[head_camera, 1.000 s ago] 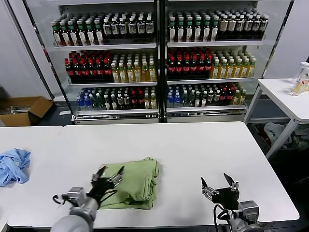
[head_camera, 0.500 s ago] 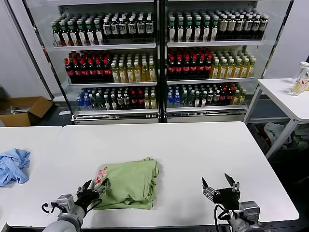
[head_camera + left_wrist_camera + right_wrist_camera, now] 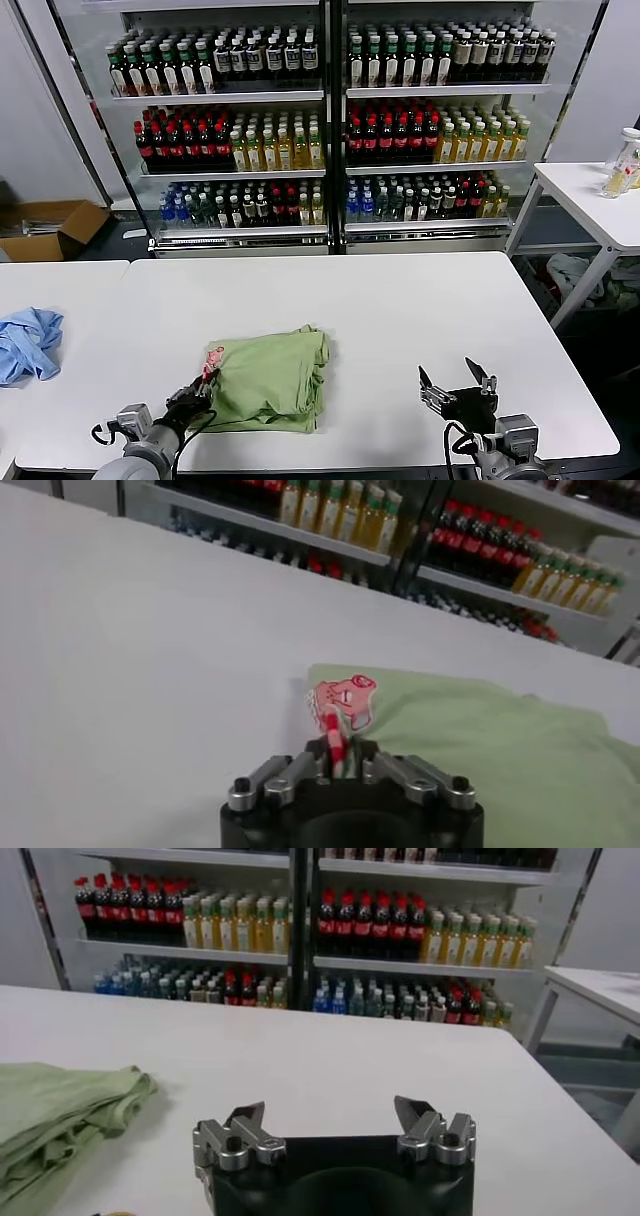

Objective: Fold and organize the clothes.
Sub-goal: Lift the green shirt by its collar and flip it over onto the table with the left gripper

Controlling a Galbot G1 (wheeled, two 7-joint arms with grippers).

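A: Table (image 3: 400, 300) first. Where's the shirt (image 3: 270, 380)?

B: Near the front edge, left of centre, already folded into a thick pad, edges a bit uneven. Light green, w/ a red-and-white print turned up at its left corner.

A: L gripper (image 3: 340, 758)?

B: At that print corner, jaws closed on the fabric. If you're pulling, I'd go slow & low so the layers don't slide apart; check you've got just the flap you want.

A: R gripper (image 3: 333, 1120)?

B: Parked at the front right, jaws wide open, empty, well apart from the shirt.
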